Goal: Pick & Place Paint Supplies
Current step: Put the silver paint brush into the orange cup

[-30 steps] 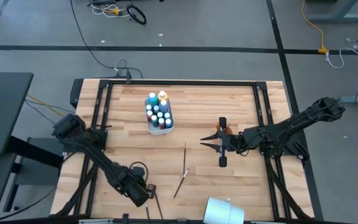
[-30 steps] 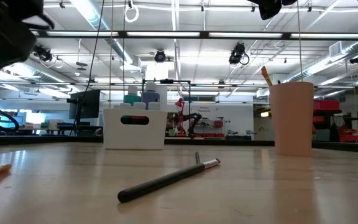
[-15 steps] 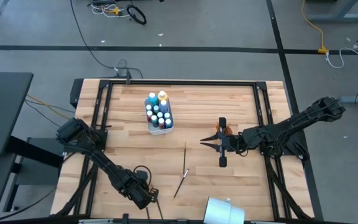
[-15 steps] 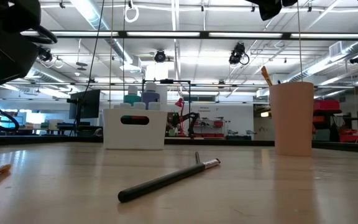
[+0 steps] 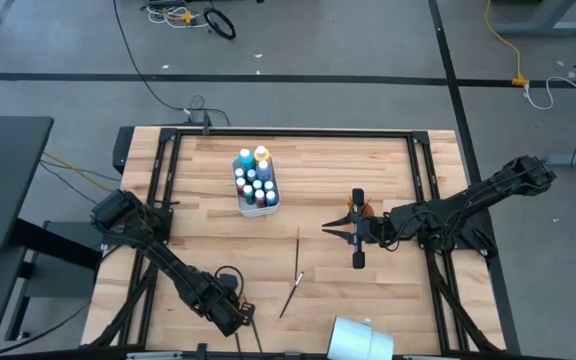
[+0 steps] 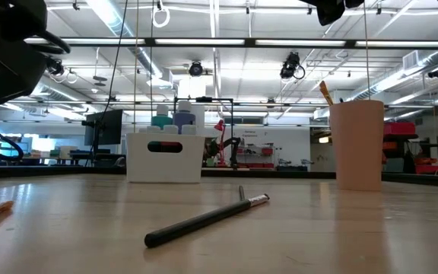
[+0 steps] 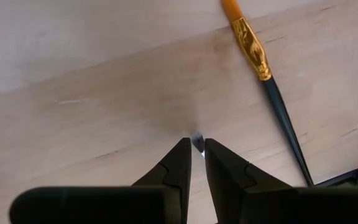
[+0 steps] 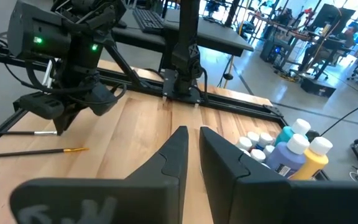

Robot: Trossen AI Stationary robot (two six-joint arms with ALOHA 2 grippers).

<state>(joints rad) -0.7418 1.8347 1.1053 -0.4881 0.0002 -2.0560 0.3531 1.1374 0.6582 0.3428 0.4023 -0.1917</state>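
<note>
Paint bottles point(image 5: 256, 178) stand in a white tub point(image 6: 164, 161) at the table's far middle. Two brushes point(image 5: 298, 250) point(image 5: 290, 292) lie mid-table. My left gripper point(image 7: 196, 144) points steeply down at the near left, fingers shut to a slit, tips at the table. Beside it lies an orange-bristled brush point(image 7: 253, 50). A dark brush with a silver ferrule point(image 8: 17, 132) ends at its tips. My right gripper point(image 8: 193, 130) hovers shut and empty over a peach cup point(image 6: 360, 144), which holds one brush. My left gripper comes slanting from above at the ferrule end of the dark brush, which lies flat on the table. A small silvery bit point(image 7: 197, 140) shows right at the fingertips. Whether the fingers pinch it or only stand over it, I cannot tell.
Black rails point(image 5: 158, 200) frame the wooden table on the left, far and right sides. A white object point(image 5: 360, 338) sits at the near edge. Bare wood lies between the tub, the cup and the loose brushes.
My left gripper has sunk a little toward the table at the near left and then kept still. Nothing on the table has shifted.
</note>
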